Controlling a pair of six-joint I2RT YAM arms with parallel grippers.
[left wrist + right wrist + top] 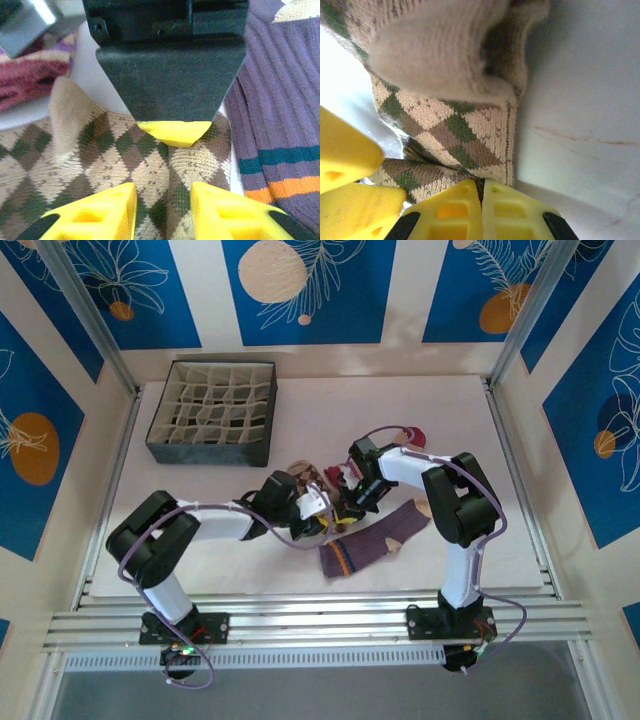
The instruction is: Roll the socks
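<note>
The brown-tan checkered sock (pixel 90 155) lies bunched on the white table between both grippers. My right gripper (pixel 481 187) is shut, pinching a fold at that sock's edge (pixel 470 135). My left gripper (pixel 163 192) hovers just above the same sock with its jaws apart, fabric showing in the gap. The right gripper's black body and yellow tip (pixel 172 131) face it closely. From above, the two grippers (pixel 318 512) (pixel 350 505) meet at mid-table. The purple ribbed sock (pixel 370 540) lies flat just to the right, and the pink-striped sock (pixel 25 75) sits behind.
A dark grid-divided box (pixel 205 452) stands at the back left of the table. The red toe of a sock (pixel 415 435) shows behind the right arm. Aluminium rails (pixel 320 620) run along the near edge.
</note>
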